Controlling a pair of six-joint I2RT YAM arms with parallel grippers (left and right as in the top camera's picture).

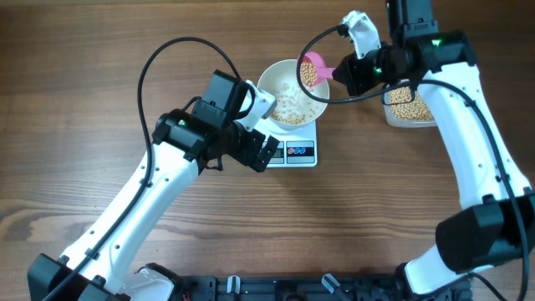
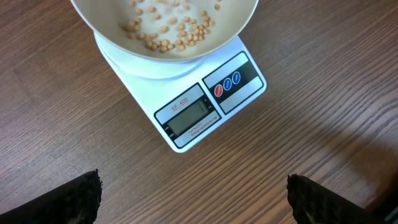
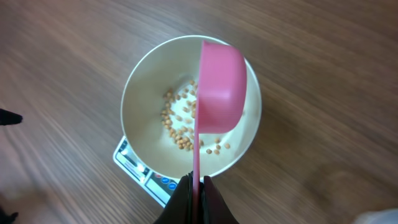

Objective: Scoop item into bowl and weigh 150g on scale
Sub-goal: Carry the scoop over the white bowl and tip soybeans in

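Observation:
The white bowl (image 1: 266, 82) stands on the small white scale (image 1: 301, 152), with tan beans (image 1: 288, 109) lying in its bottom. My right gripper (image 1: 344, 73) is shut on the handle of a pink scoop (image 1: 313, 71), which hangs over the bowl's right rim with beans in it. The right wrist view has the scoop (image 3: 221, 87) turned on its side above the bowl (image 3: 134, 118), and its handle is pinched in my right gripper (image 3: 198, 186). My left gripper (image 2: 194, 199) is open and empty over the left end of the scale (image 2: 193, 118).
A clear plastic tub (image 1: 418, 119) of beans stands at the right, partly under the right arm. The left arm reaches in diagonally from the lower left, its wrist close to the scale's left side. Black cables arc above both arms.

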